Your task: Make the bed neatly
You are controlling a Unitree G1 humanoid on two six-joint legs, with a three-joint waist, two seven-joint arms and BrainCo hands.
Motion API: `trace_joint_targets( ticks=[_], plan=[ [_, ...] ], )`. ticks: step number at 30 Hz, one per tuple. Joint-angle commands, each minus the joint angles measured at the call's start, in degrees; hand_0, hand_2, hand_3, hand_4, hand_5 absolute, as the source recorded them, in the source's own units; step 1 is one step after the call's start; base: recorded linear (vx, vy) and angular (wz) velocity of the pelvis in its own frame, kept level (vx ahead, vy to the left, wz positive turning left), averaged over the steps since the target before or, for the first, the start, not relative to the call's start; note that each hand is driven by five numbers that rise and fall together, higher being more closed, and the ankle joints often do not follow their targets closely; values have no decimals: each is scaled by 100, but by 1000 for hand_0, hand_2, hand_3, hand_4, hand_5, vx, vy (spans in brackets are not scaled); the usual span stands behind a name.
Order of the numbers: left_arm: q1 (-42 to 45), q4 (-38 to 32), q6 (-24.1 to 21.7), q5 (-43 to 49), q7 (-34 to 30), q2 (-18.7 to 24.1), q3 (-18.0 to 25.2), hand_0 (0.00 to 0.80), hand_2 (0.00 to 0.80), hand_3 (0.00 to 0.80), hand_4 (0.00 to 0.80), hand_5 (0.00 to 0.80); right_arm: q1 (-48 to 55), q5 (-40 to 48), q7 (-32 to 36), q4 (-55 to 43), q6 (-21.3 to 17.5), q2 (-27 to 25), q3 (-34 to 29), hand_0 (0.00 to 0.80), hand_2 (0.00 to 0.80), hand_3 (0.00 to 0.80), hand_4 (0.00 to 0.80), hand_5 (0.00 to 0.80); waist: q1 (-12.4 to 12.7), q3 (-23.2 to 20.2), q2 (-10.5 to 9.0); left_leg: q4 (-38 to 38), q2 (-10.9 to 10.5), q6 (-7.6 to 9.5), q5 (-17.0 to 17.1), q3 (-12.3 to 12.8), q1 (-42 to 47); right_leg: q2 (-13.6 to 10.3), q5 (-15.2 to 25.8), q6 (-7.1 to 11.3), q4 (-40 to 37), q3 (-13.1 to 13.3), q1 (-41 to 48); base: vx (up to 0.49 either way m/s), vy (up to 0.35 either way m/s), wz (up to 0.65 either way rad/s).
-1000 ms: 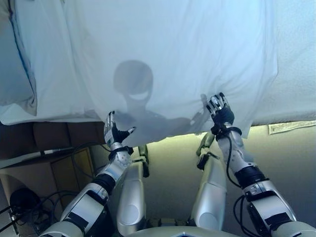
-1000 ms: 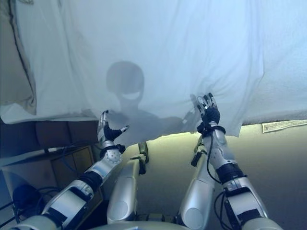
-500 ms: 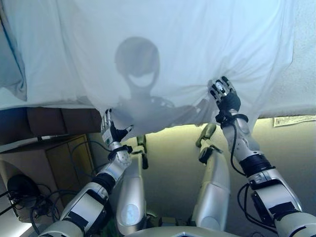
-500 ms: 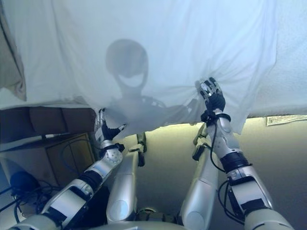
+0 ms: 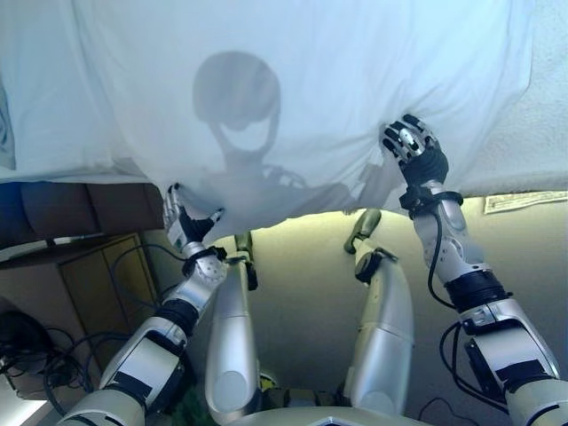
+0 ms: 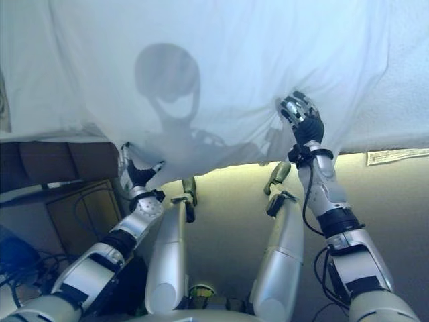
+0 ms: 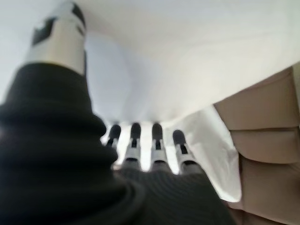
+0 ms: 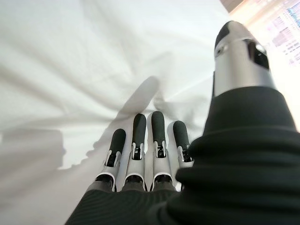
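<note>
A white sheet (image 5: 337, 80) is spread over the bed and fills the upper part of both eye views, its near edge hanging over the bed's side. My right hand (image 5: 415, 153) rests on the sheet near that edge, fingers (image 8: 140, 140) laid fairly straight on the cloth and the thumb (image 8: 239, 56) held apart. My left hand (image 5: 184, 226) is lower and at the sheet's hanging edge, fingers (image 7: 157, 140) straight with their tips against the cloth (image 7: 187, 56), thumb spread to the side. Neither hand has cloth pinched.
A textured white cover (image 5: 550, 106) shows past the sheet on the right. The dark brown bed base (image 5: 80, 209) and a wooden cabinet (image 5: 98, 280) lie at the left, with cables (image 5: 35, 355) on the floor. A printed paper (image 5: 524, 202) lies at the right by the bed's foot.
My right hand has moved farther onto the bed, with the sheet's near edge behind it. My left hand has drifted left along the hanging edge. The camera has also shifted.
</note>
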Motion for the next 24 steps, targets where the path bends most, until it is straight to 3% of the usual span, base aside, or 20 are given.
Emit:
trace_joint_targets(
  ticks=[1, 6, 9, 18, 21, 24],
  plan=[
    [-55, -38, 17, 61, 62, 206, 201, 0, 0, 0, 0, 0, -83, 181, 228, -631, -184, -215, -344, 0, 0, 0, 0, 0, -15, -79, -77, -375, 165, 112, 1137, -205, -600, -517, 1085, 1160, -668, 472, 167, 40, 103, -19],
    [-173, 164, 43, -411, -200, 201, 277, 0, 0, 0, 0, 0, -84, 67, 289, -687, 143, -399, -449, 0, 0, 0, 0, 0, -194, -171, 73, -294, 145, 82, 1208, -139, -650, -524, 1112, 1179, -557, 698, 2, 63, 145, -14],
    [-289, 368, 341, -657, -595, 253, 275, 0, 0, 0, 0, 0, -41, 100, 371, -702, 274, -510, -532, 0, 0, 0, 0, 0, -289, -183, 99, -239, 142, 70, 1230, -138, -713, -488, 1140, 1178, -535, 794, -84, 46, 81, -3],
    [-642, 1252, 1732, -944, -805, 554, 170, 0, 0, 0, 0, 0, 121, 248, 698, -848, 392, -652, -528, 0, 0, 0, 0, 0, -476, -153, 1, -176, 241, 43, 1270, -84, -728, -459, 1209, 1174, -630, 795, -51, 42, 50, -2],
    [-663, 1377, 1857, -454, -836, 606, 142, 0, 0, 0, 0, 0, 166, 192, 775, -982, 536, -788, -550, 0, 0, 0, 0, 0, -558, -182, 86, -186, 239, 25, 1300, 5, -670, -489, 1188, 1151, -579, 877, -82, 51, 169, -6],
    [-645, 1312, 2189, 534, -959, 659, -149, 0, 0, 0, 0, 0, 216, 72, 817, -1131, 718, -945, -636, 0, 0, 0, 0, 0, -635, -223, 240, -213, 187, 14, 1301, 99, -606, -543, 1185, 1145, -529, 981, -158, 42, 199, -4]
  ],
)
